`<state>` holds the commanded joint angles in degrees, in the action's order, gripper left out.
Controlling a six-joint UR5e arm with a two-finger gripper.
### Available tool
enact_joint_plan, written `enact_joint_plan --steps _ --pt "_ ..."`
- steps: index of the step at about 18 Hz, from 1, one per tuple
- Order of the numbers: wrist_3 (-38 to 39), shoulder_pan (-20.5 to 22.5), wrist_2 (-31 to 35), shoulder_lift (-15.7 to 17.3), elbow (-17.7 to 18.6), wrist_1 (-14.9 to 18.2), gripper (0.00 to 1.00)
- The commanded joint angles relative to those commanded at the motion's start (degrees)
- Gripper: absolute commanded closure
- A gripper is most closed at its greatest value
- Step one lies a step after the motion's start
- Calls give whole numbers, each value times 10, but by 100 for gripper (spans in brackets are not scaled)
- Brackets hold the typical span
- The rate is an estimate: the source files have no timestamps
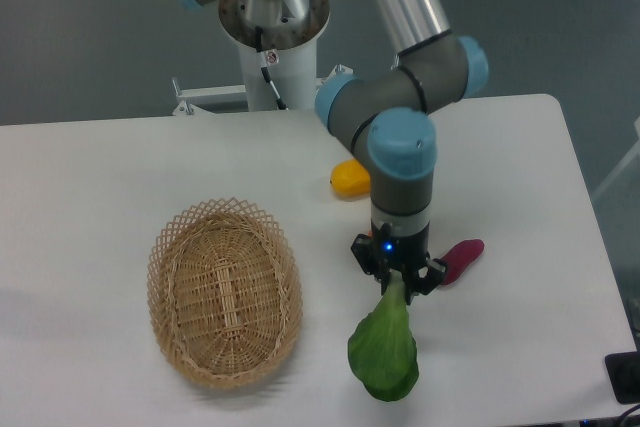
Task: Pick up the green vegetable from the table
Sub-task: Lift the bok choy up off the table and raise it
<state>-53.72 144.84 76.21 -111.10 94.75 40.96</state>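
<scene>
The green vegetable [384,349] has a broad bright green leaf and a pale stalk. It is at the front right of the white table [100,177]. Its leaf points toward the front edge and its stalk points up into my gripper [397,284]. The gripper points down and its fingers are closed around the top of the stalk. I cannot tell whether the leaf rests on the table or hangs just above it.
An oval wicker basket [225,290] stands to the left of the vegetable. A yellow mango [350,178] lies behind the arm, partly hidden by it. A purple sweet potato [462,258] lies just right of the gripper. The table's front edge is close below the leaf.
</scene>
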Motion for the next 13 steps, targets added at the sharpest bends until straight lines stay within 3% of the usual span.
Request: enact_joint_plan --steps 5,8,13 --pt "51 7 -30 44 -3 7 72" --pt "52 46 -71 80 3 26 71" --pt "42 76 -108 89 -6 27 71"
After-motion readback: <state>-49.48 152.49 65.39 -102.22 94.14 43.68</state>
